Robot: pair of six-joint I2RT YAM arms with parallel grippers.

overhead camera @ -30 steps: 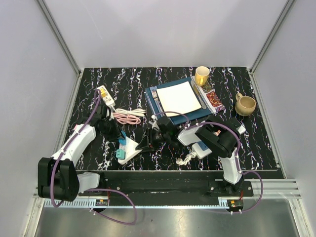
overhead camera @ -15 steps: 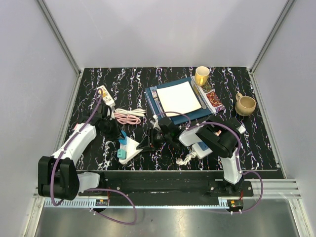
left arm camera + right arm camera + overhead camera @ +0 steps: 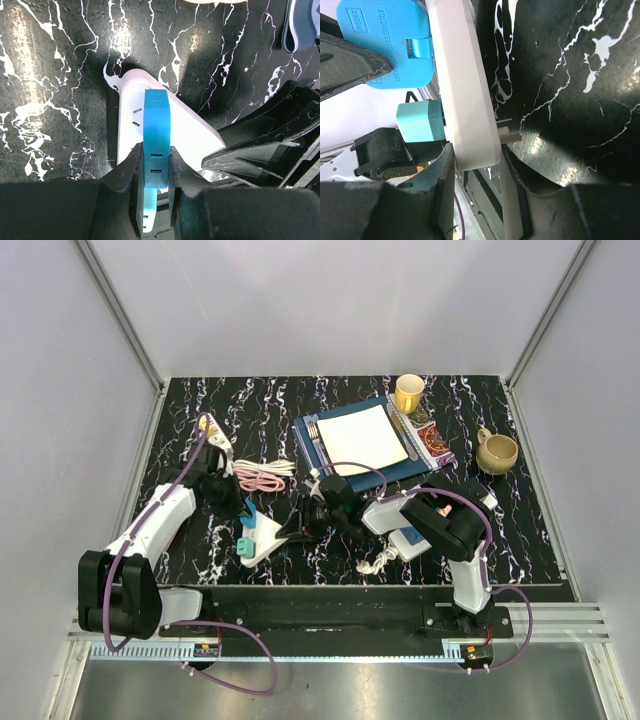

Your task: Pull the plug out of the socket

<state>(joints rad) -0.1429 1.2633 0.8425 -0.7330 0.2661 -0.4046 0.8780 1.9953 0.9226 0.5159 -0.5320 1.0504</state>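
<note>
Left gripper (image 3: 154,156): mine, closed narrow on the blue plug (image 3: 155,125), with one finger (image 3: 127,170) on each flat side. In my wrist view the plug stands edge-on between them.

Blue plug: rests against the broad face of the white socket block (image 3: 185,135). I cannot tell whether its pins are seated or free (the joint is hidden in every view).

Right gripper (image 3: 477,152): also mine, clamped on the narrow end of the socket block, with a finger (image 3: 440,190) pressed to each long side.

Teal plug (image 3: 420,120): on the same face of the block as the blue one, just beside it and nearer my right fingers.

Metal pins (image 3: 509,136): two, sticking out of the block's opposite face.

Black marble table (image 3: 480,540): the block is held above it near its front edge, left of centre, between my two grippers.

Pink cable (image 3: 260,478): coiled just behind the left gripper.

White power strip (image 3: 215,432): farther back on the left, well apart from the block.

Blue mat (image 3: 405,465): behind the right gripper, bearing a white plate (image 3: 362,438).

Yellow cup (image 3: 408,393): at the back edge, just beyond the mat.

Tan mug (image 3: 497,451): at the right side, apart from the mat.

White cord (image 3: 378,561): bundled near the front edge beneath my right arm.
</note>
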